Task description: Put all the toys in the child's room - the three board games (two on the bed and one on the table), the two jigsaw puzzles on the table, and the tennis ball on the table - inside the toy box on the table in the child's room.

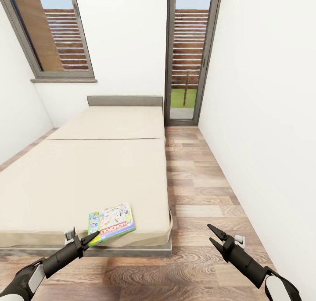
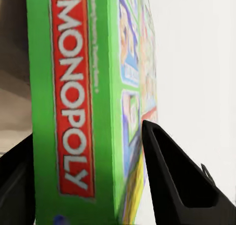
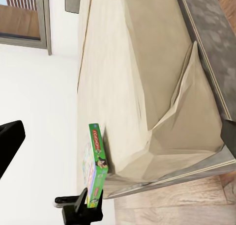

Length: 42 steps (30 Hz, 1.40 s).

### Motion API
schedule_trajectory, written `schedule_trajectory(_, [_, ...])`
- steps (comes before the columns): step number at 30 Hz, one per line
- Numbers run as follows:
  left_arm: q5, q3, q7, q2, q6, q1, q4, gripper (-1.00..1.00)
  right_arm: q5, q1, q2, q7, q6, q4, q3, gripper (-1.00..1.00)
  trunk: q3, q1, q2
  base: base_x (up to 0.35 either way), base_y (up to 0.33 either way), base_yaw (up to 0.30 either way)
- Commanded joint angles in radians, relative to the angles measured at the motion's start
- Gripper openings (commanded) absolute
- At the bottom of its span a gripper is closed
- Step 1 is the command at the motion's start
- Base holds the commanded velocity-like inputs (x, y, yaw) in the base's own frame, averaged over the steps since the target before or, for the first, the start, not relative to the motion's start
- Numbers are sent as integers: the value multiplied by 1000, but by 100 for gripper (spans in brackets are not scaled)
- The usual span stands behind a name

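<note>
From the head camera, a green-edged Monopoly box (image 1: 112,222) lies near the foot edge of the beige bed (image 1: 87,173), its corner between the left gripper (image 1: 91,238) fingers. The right gripper (image 1: 213,236) hangs spread over the floor. Left wrist: black fingers (image 2: 172,176) flank the box's spine (image 2: 73,102), seemingly touching.

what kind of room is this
Most likely a bedroom: a low wide bed with a plain beige mattress, a wood-plank floor, tall dark-framed windows, and a green-edged board game box on the mattress.
</note>
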Motion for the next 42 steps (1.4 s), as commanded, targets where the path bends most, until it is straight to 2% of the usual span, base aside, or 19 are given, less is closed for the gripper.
schedule_trajectory(1, [-9, 2, -1, 0, 2, 0, 1, -100, -2, -1, 0, 1, 7, 0, -2, 100, -1, 0, 0, 0, 0, 0])
schedule_trajectory(3, [-9, 1, -1, 0, 2, 0, 1, -100, -2, -1, 0, 1, 7, 0, -2, 100, -1, 0, 0, 0, 0, 0])
schedule_trajectory(42, [-12, -6, -1, 2, 9, 0, -3, -100, -2, -1, 2, 1, 7, 2, -2, 100, 121, -150, 273, 0, 0, 0])
